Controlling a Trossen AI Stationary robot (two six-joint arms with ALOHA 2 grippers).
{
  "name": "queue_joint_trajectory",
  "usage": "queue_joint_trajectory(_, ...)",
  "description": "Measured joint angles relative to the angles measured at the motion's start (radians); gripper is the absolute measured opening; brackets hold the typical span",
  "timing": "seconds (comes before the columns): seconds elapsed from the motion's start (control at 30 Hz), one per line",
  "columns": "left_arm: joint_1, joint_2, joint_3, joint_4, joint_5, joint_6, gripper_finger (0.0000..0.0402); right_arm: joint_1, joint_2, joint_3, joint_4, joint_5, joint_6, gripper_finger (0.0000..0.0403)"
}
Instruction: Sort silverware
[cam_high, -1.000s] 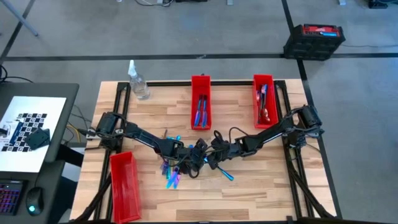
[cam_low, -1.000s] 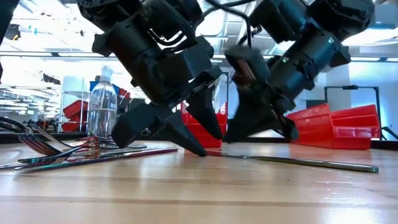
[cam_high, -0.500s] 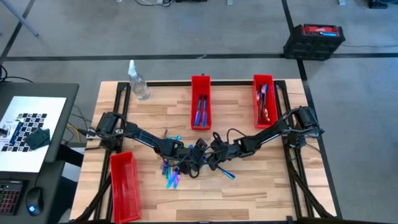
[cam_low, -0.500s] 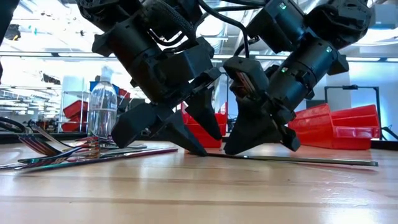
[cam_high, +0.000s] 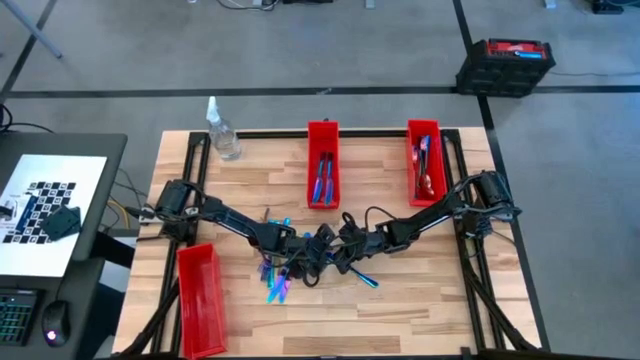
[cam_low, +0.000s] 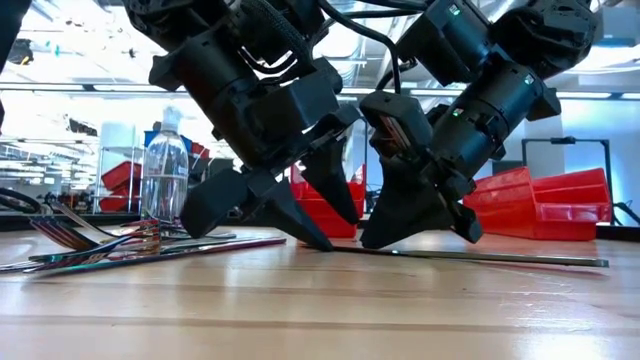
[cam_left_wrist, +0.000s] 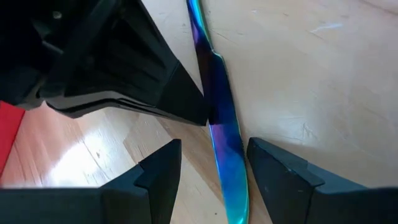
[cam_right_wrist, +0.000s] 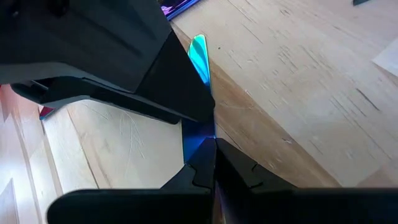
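An iridescent blue knife (cam_high: 366, 281) lies on the wooden table near its middle. In the low view the knife (cam_low: 500, 259) runs to the right from under both grippers. My right gripper (cam_right_wrist: 209, 163) is shut on the knife's broad part. My left gripper (cam_left_wrist: 214, 168) is open, with one finger on either side of the same knife (cam_left_wrist: 225, 140), just beside the right gripper's fingers. More silverware (cam_high: 275, 280) lies in a loose pile to the left of the grippers. My right gripper pinches the knife's broad flat part (cam_right_wrist: 198, 138) between its two fingers, close to one end; the rounded tip (cam_right_wrist: 199, 50) sticks out beyond them. The fingers slant down from the table's right side. The knife lies along the tabletop (cam_low: 560, 262).
Two red bins (cam_high: 322, 165) (cam_high: 424, 160) holding silverware stand at the far edge, and a third red bin (cam_high: 200, 298) sits near the front left. A clear bottle (cam_high: 222, 130) stands at the far left corner. Bare wood lies to the front right.
My right gripper has come down and toward the table's left, close beside my left gripper at the knife's end, and then stayed still. The knife has shifted slightly.
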Motion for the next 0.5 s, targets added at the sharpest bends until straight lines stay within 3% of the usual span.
queue_joint_trajectory(0.2, -0.008, 0.078, 0.008, 0.072, -0.068, 0.119, 0.0179, 0.0, 0.0, 0.0, -0.001, -0.001, -0.002, 0.0)
queue_joint_trajectory(0.5, 0.008, 0.092, 0.059, 0.055, -0.079, 0.102, 0.0161, 0.0, 0.0, -0.002, -0.003, -0.004, 0.011, 0.0)
